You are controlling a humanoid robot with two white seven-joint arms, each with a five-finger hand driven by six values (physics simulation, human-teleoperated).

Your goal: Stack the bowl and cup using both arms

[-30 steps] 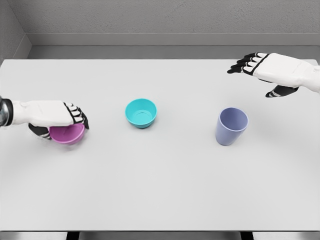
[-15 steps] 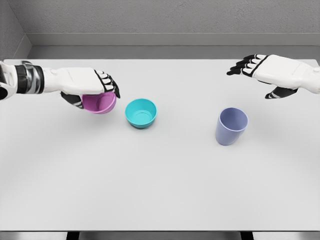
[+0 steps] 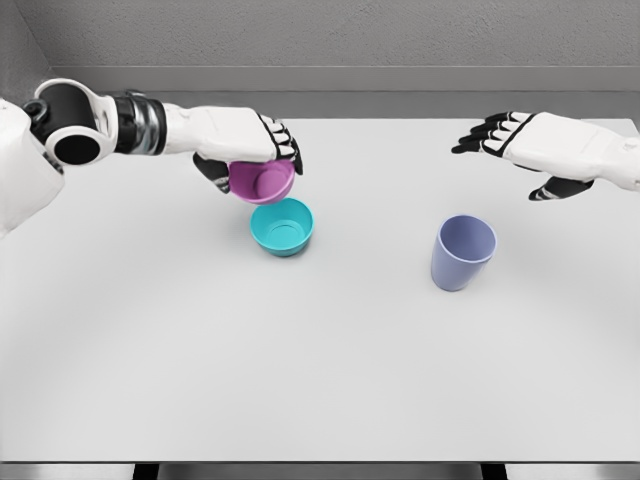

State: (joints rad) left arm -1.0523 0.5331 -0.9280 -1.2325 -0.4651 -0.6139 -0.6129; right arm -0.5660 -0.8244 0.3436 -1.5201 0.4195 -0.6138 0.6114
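My left hand (image 3: 255, 160) is shut on a pink bowl (image 3: 262, 183), holding it in the air tilted toward me. Just below it a teal bowl (image 3: 282, 225) sits upright on the white table (image 3: 320, 350), a small gap between the two bowls. A lavender cup (image 3: 463, 252) stands upright at the right of the table. My right hand (image 3: 520, 150) hovers above and behind the cup, fingers spread and holding nothing.
A grey wall (image 3: 330, 40) runs behind the table's far edge. My left arm (image 3: 120, 125) stretches across the upper left of the view, with its shoulder at the left edge.
My left hand lifted the pink bowl off the table's left side and carried it up and right to just above the teal bowl. The right hand barely moved.
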